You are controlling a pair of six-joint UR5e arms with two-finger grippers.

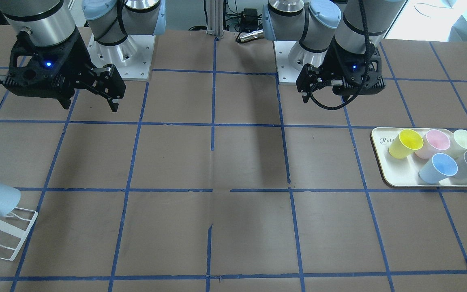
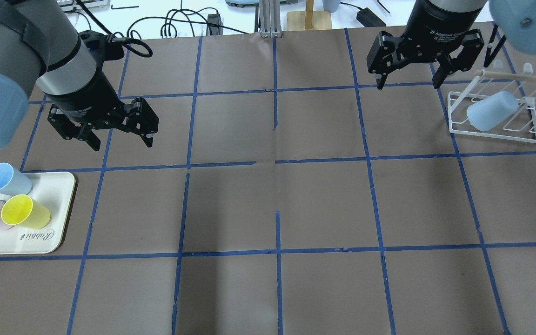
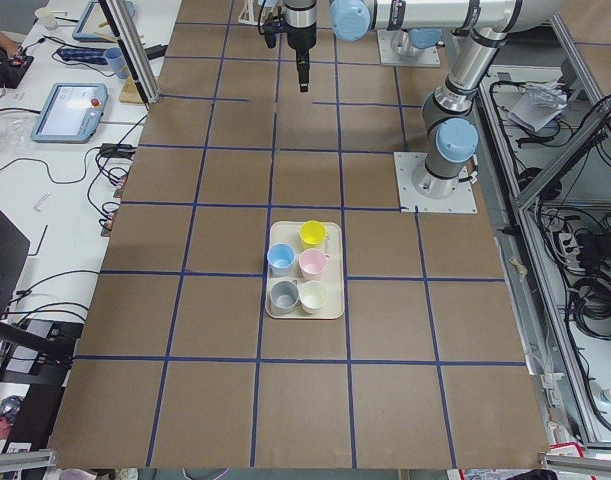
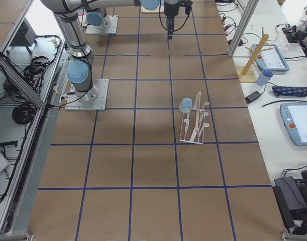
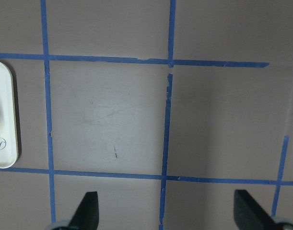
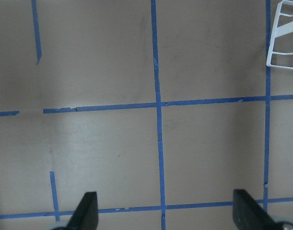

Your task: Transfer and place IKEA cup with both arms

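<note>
**Overhead exterior view: both grippers empty, cup on its rack**

From left: a tray (image 2: 63, 204) holding coloured cups (image 2: 25, 211). Next, the left gripper (image 2: 123, 145) hangs above the tabletop (image 2: 272, 209), jaws wide apart and empty. The right gripper (image 2: 408, 85), equally wide and empty, hangs beside the wire rack (image 2: 491, 135). There the IKEA cup (image 2: 491, 111) rests tilted, so the right arm is likely placed to grasp first.
</note>
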